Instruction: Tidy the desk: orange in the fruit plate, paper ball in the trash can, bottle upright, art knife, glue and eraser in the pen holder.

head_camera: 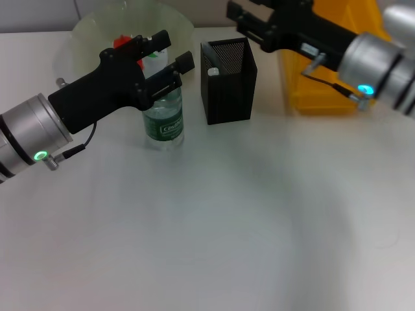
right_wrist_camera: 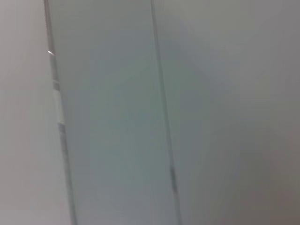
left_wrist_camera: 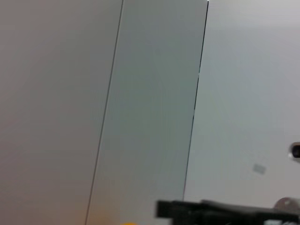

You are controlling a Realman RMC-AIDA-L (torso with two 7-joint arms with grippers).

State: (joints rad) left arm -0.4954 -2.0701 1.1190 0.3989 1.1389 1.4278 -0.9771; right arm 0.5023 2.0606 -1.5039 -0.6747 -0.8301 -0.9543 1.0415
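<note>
The clear bottle point(head_camera: 164, 122) with a green label stands upright on the white table, left of the black mesh pen holder point(head_camera: 228, 79). My left gripper point(head_camera: 172, 53) is at the bottle's top, one finger on each side, not shut on it. A small white thing shows inside the pen holder. The glass fruit plate point(head_camera: 91, 29) sits behind the bottle, with something red-orange point(head_camera: 123, 43) in it, partly hidden by the gripper. My right gripper point(head_camera: 241, 19) hovers open and holding nothing above and behind the pen holder. The yellow trash can point(head_camera: 324, 78) stands at the back right.
The white table point(head_camera: 227, 220) stretches toward the near edge. Both wrist views show only pale wall panels; a dark bar point(left_wrist_camera: 220, 212) crosses the left wrist view.
</note>
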